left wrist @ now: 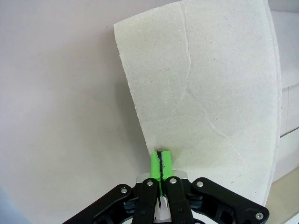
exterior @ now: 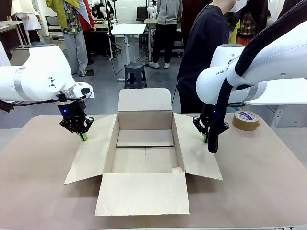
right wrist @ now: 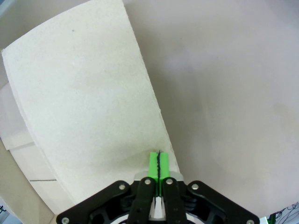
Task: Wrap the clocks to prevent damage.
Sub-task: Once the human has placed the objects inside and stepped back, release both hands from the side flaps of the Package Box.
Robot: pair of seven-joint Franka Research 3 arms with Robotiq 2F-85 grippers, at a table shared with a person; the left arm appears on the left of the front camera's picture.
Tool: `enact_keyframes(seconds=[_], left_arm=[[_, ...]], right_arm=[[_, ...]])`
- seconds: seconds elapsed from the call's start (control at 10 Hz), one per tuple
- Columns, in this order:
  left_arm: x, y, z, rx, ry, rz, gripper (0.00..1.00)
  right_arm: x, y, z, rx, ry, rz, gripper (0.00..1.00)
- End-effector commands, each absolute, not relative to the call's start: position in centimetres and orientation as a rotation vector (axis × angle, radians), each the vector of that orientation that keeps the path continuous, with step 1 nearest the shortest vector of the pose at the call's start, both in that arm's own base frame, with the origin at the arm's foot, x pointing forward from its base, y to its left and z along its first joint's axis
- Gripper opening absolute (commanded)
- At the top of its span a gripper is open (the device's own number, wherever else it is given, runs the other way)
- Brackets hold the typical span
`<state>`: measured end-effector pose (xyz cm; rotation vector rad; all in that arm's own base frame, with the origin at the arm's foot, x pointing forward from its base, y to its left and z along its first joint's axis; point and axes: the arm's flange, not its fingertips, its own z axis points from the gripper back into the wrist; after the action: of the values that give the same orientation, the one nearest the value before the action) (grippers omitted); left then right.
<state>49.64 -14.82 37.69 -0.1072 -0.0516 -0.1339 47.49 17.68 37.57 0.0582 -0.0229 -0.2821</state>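
Note:
The clocks are out of view. An open brown cardboard carton point(exterior: 144, 122) stands in the middle of the table, its four flaps spread out and its inside bare. My left gripper point(exterior: 84, 136) hangs shut just over the outer edge of the carton's left flap point(left wrist: 205, 93), its green pads point(left wrist: 155, 163) pressed together with nothing between them. At the outer edge of the right flap point(right wrist: 88, 107), my right gripper point(exterior: 205, 139) is likewise shut, pads point(right wrist: 153, 164) closed on each other.
A roll of brown tape point(exterior: 246, 120) lies on the table at the back right. A person in a dark top point(exterior: 206, 48) stands behind the carton at the far side. Bare tabletop point(exterior: 33, 167) lies on both sides of the carton.

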Motion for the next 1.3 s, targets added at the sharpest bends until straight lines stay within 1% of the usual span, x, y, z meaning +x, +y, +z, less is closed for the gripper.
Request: enact_keyframes(seconds=[0.0,1.2], left_arm=[[49.60,-14.81,37.58,-0.098,-0.052,-0.133,0.01],[49.60,-14.81,37.58,-0.098,-0.052,-0.133,0.01]], right_arm=[[47.45,17.80,37.49,0.050,-0.026,-0.295,0.01],[47.45,17.80,37.49,0.050,-0.026,-0.295,0.01]])
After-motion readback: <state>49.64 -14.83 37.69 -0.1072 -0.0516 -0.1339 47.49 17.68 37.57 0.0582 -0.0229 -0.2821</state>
